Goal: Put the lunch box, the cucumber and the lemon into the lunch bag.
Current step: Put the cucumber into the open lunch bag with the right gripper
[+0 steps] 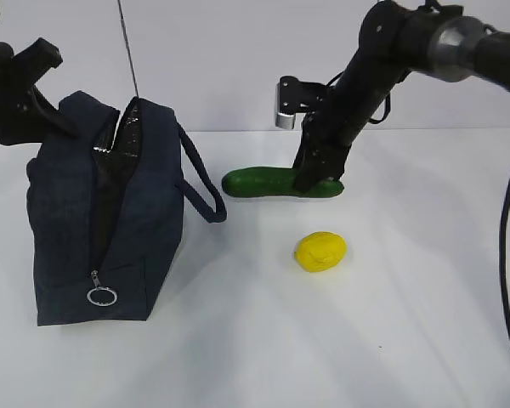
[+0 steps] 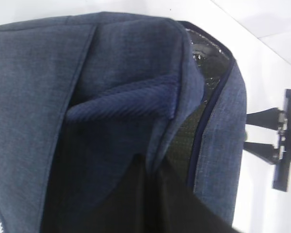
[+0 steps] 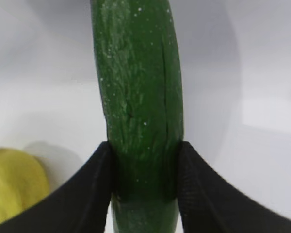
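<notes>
Where clamped: cucumber (image 3: 138,97) between right hand (image 3: 144,184) fingers.

The lunch bag (image 1: 76,221) is dark navy blue, like jeans cloth, and its inside is shiny black. Its loop handle (image 1: 200,183) is dark blue too, and its ring pull (image 1: 102,296) is silver. The cucumber (image 1: 263,182) is dark green with tiny white dots and thin lines along it. The lemon (image 1: 320,251) is bright yellow. The right gripper (image 3: 144,189) has black fingers (image 3: 82,194). The table (image 1: 391,340) is white.
</notes>
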{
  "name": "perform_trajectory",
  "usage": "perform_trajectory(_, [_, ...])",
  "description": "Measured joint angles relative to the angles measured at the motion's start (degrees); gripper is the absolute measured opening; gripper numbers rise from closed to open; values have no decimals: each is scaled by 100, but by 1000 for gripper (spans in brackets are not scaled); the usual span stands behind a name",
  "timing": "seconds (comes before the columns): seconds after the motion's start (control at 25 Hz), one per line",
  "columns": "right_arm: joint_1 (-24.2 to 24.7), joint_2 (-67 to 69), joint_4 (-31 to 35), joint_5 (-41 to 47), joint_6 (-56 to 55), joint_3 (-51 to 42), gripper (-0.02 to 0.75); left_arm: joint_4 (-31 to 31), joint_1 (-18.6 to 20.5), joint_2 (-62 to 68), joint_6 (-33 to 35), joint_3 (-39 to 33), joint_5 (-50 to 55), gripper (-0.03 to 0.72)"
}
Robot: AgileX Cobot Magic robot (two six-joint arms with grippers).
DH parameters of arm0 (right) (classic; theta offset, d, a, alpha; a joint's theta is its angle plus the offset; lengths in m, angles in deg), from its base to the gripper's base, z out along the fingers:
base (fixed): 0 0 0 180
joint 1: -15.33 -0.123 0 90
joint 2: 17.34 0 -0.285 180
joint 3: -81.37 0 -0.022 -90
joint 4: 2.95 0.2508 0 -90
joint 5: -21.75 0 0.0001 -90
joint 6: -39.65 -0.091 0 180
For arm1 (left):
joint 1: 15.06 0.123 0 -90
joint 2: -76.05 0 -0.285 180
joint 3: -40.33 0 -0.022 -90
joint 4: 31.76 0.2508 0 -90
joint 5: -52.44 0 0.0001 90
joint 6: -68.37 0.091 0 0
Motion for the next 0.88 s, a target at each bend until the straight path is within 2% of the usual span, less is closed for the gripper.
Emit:
perform_trajectory(0.2, [297,-403,217,11,0,0,305,0,0,0,4,0,-12,-6])
perform_trajectory(0.4, [362,-879,252,21,-251,0,305,12,0,0,13,0,-33,-6])
perform_trajectory(0.68, [373,-1616,323,76,-2332,0,305,12,0,0,13,0,-57,-6])
perform_trajectory(0.88, [373,-1970,417,124,-4430,0,305,12,0,0,13,0,-105,-6])
